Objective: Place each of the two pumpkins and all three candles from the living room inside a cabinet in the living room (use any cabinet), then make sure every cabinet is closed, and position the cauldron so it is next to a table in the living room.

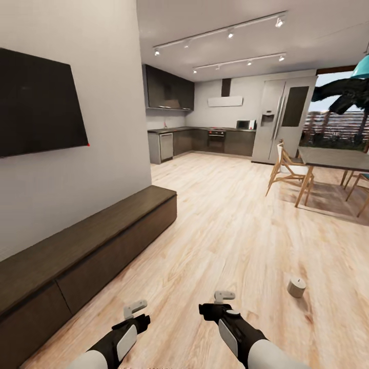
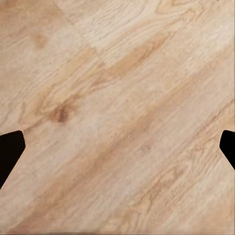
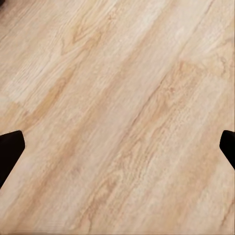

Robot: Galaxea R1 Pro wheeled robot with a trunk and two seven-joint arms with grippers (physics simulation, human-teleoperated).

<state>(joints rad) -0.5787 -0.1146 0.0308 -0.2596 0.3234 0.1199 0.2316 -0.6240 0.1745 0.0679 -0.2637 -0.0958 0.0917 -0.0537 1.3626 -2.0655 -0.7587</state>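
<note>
Meanwhile both claws, left claw (image 1: pixel 134 309) and right claw (image 1: pixel 224 295), hang spread apart, empty, beside the cabinet (image 1: pixel 87 246).

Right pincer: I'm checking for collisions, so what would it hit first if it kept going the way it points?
Probably the bare wood floor: the open right pincer faces the planks with nothing between, though the depth is unclear.

No readable text, no labels, no brands, no numbers anywhere
</note>
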